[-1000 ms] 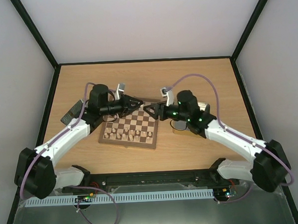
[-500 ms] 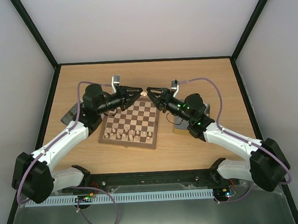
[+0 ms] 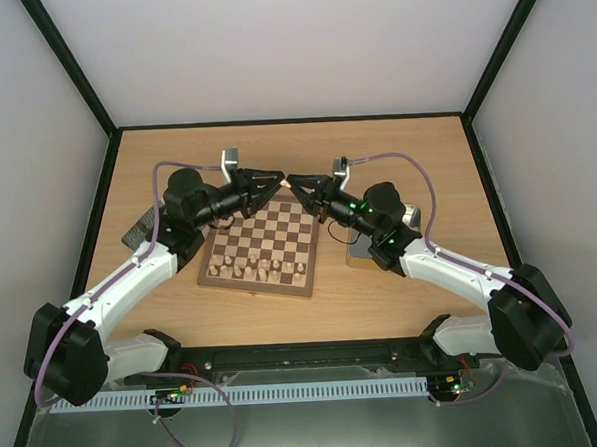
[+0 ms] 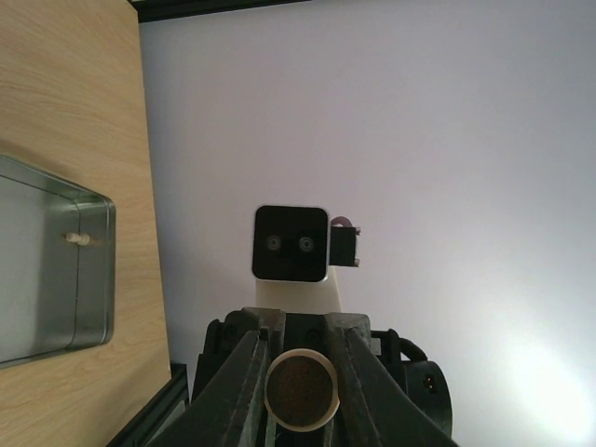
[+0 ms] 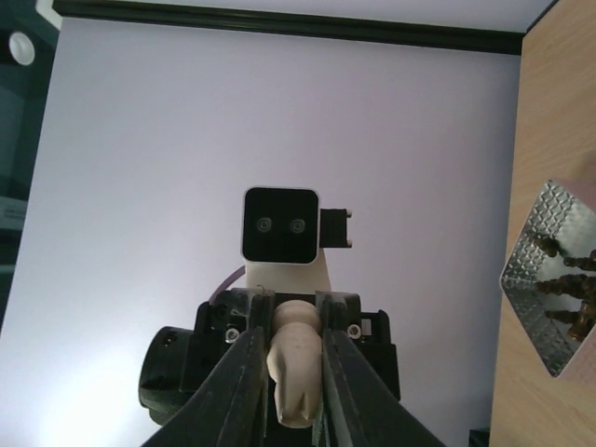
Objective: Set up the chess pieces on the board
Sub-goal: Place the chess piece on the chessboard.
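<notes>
pale grey walls, black frame, light wood-grain tabletop (image 3: 395,148). checkered wooden board (image 3: 260,251) lies flat at centre, small turned pieces (image 3: 266,270) on its near rows. left fingers (image 4: 237,391) clamp a pale chess piece (image 4: 301,389), round felted foot showing; right fingers (image 5: 247,391) pressed on the same piece, raised near the board's far edge

Two white-and-black robot arms: left arm (image 3: 121,283) and right arm (image 3: 451,271). Two black two-finger grippers: left gripper (image 4: 298,340) and right gripper (image 5: 291,303). One pale beige turned-wood chess piece (image 5: 296,368) sits between them.

One square wooden chessboard of cream and brown checkers (image 3: 279,228); its pale pieces (image 3: 266,273) are too small to count.

One square metal tin (image 4: 37,279) holds one small pale piece (image 4: 78,239).

One grey textured metal tray (image 5: 559,209) holds at least four dark brown pieces (image 5: 568,279).
</notes>
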Controlling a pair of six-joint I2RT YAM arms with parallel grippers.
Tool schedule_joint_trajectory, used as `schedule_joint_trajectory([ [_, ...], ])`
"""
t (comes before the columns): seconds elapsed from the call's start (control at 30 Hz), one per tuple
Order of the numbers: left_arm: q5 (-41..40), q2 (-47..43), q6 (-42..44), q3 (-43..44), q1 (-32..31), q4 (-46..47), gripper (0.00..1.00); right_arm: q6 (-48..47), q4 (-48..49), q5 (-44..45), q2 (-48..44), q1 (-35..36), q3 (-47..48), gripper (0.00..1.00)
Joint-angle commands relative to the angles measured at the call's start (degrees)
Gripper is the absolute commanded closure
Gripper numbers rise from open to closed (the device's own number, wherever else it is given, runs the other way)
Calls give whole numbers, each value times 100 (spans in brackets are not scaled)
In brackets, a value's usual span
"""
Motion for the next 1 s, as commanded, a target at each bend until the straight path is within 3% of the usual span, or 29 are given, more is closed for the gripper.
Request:
schedule_joint_trajectory([
  [0.0, 97, -6, 72, -137, -20, 148, 84, 133, 430, -128, 89, 30, 230, 87],
  [0.1, 49, -58, 173, -197, -20, 4, 83, 73, 324, -110, 79, 33, 280, 97],
  [0.2, -192, -160, 601, -189, -14, -531, 72, -364, -456, -45, -10, 31, 403, 98],
  [0.3, -1007, -364, 1618, -69, 13, -1921, 54, -1245, -2016, 143, -131, 32, 659, 98],
  [0.4, -2039, -644, 2512, -89, 132, -3143, 44, -2353, -3947, 426, -35, 32, 1169, 98],
  [0.53, -3135, -1037, 3293, -180, 387, -4204, 40, -3680, -6051, 730, 439, 70, 1796, 98],
  [0.7, -4162, -1550, 4204, -12, 441, -4844, 38, -4696, -8301, 1592, 1177, 633, 2734, 98],
  [0.83, -4853, -1936, 4648, 61, 467, -5222, 37, -5110, -9627, 2053, 1876, 1195, 3445, 98],
  [0.97, -5212, -2260, 4886, 9, 498, -5413, 36, -5144, -10142, 2258, 2353, 1643, 3939, 98],
])
